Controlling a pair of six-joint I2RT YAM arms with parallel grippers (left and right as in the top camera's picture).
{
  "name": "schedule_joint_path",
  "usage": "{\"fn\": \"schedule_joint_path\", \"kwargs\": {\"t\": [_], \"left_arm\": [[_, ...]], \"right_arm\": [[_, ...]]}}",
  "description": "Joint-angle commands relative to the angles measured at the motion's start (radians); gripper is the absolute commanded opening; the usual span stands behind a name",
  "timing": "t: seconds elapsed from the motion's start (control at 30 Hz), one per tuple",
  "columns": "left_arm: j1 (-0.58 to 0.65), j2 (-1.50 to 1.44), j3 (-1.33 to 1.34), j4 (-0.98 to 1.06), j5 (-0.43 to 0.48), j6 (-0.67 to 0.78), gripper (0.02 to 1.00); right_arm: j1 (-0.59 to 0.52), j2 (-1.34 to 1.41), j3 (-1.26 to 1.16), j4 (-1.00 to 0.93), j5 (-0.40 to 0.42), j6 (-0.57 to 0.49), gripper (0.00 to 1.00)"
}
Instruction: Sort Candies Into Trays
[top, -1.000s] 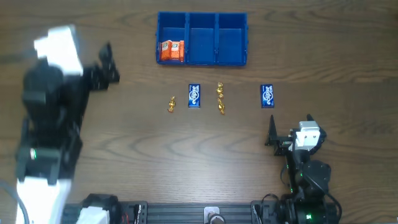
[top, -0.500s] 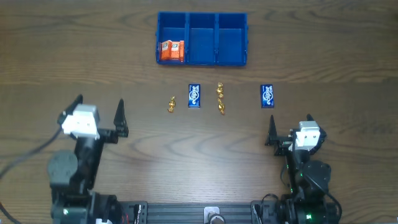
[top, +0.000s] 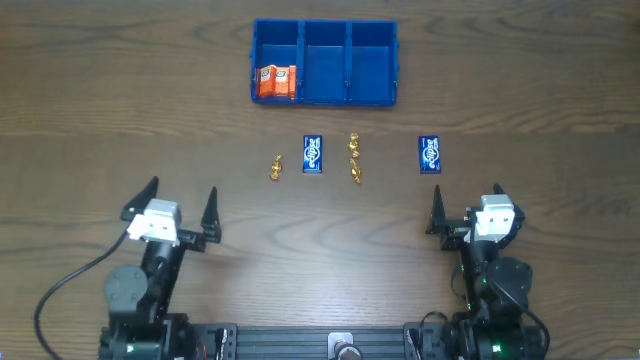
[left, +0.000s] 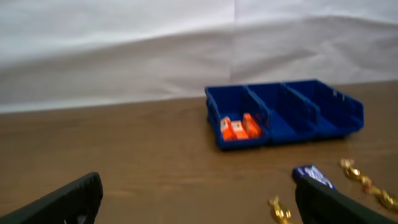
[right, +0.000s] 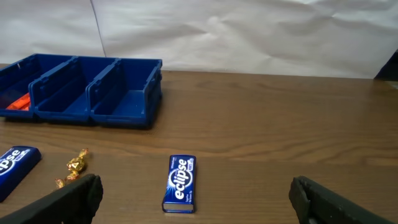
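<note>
The left gripper (top: 182, 190) is held released, its two fingers spread wide, and nothing is grasped between them. It is kept close to its own arm's base, over the wooden worktop (top: 120, 110). Ahead of it and off toward the right arm's side, a single gold candy (top: 276, 167) is seen lying on the wood, well apart from the fingers. Just beyond that candy, farther from the gripper, a first blue packet (top: 312, 153) is laid flat, and a short row of gold candies (top: 354, 147) is placed near the packet's other side.

The right gripper (right: 199, 208) is likewise released, with its fingers parted wide and nothing held between them. Almost straight ahead of it a second blue packet (right: 179, 182) is laid flat, apart from both fingertips. The row of gold candies and the first blue packet are found off to this gripper's left-arm side, at about the same reach as the second packet.

Farthest from both grippers, past all the loose sweets, the blue tray (top: 325, 100) is set — a box divided into three compartments side by side. Three orange candies (top: 276, 82) are lodged in the end compartment on the left arm's side, against its near wall.
</note>
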Motion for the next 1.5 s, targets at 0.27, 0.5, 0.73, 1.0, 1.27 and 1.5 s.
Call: {"fn": "schedule_joint_path", "kwargs": {"t": [0.27,0.5,0.73,1.0,1.27,1.5], "left_arm": [[0.004,-0.013,-0.021,-0.082,0.051,-0.011,0.998],[0.004,-0.013,-0.021,-0.082,0.051,-0.011,0.996],[0.004,-0.013,-0.021,-0.082,0.051,-0.011,0.998],[0.004,-0.013,-0.021,-0.082,0.051,-0.011,0.998],[0.004,-0.013,-0.021,-0.082,0.051,-0.011,0.998],[0.004,-0.013,-0.021,-0.083,0.051,-0.011,0.998]], "right_arm": [[-0.004,-0.003,0.005,-0.014,0.006,-0.011,1.000],[-0.004,-0.003,0.005,-0.014,0.006,-0.011,0.998],[-0.004,-0.003,0.005,-0.014,0.006,-0.011,1.000],[-0.004,-0.003,0.005,-0.004,-0.018,-0.007,0.996],[-0.004,-0.003,0.005,-0.008,-0.050,-0.007,1.000],[-0.004,0.123,0.154,-0.087,-0.106,0.076,1.000]]}}
